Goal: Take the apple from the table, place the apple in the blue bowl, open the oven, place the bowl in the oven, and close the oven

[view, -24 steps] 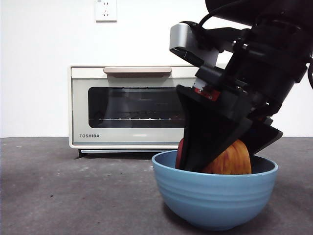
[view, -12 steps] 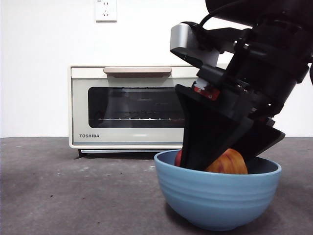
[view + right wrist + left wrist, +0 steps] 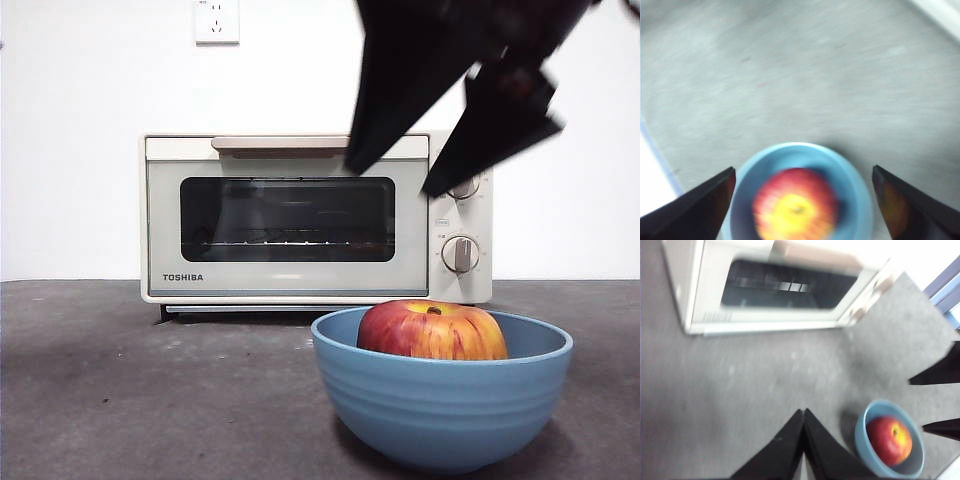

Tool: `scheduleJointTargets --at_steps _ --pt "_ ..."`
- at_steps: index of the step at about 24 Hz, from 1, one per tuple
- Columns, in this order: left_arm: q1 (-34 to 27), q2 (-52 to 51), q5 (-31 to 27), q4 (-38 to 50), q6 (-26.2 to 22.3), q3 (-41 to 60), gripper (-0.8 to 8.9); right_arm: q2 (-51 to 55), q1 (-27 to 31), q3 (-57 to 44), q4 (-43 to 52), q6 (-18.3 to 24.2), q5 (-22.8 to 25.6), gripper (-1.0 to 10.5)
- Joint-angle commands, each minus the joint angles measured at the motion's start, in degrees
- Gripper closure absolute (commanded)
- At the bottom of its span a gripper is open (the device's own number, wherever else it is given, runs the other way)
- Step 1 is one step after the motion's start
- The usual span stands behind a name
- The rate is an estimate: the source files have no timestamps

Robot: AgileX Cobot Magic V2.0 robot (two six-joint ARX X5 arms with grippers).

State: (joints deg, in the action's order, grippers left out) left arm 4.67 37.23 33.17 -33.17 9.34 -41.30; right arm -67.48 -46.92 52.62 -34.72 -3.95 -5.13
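right hand [image 3: 450, 170]: high, jaws spread wide | left hand [image 3: 803, 412]: jaws pressed together

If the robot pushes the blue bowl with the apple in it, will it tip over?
Probably not. The blue bowl is wide and deep and sits flat on the table, so it would likely slide. It narrows toward its base, so a high push might rock it. The round apple may shift inside, but the wall should hold it.
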Motion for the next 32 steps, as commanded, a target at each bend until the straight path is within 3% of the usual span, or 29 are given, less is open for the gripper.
scheduleJointTargets --at_steps 1,6,12,23,32 --pt "1.22 3.78 0.24 4.63 0.81 -2.56 8.06 2.05 -0.02 2.12 -3.82 -1.55 6.01 5.1" --pt "5.40 16.15 -2.45 13.68 0.79 -10.01 8.06 5.53 4.02 2.21 -16.55 -5.20 14.36 5.1" --pt "9.14 28.26 -3.72 18.45 0.59 -18.01 8.06 5.53 7.28 1.57 -21.53 -7.43 13.94 5.1" --pt "14.03 44.78 -7.52 19.54 -2.10 -29.88 8.06 5.53 9.73 -3.96 -20.55 -7.91 11.04 5.1" --pt "16.59 52.39 -11.74 23.76 -2.95 -32.33 8.06 5.81 9.73 -5.01 -20.22 -8.09 11.13 5.1"
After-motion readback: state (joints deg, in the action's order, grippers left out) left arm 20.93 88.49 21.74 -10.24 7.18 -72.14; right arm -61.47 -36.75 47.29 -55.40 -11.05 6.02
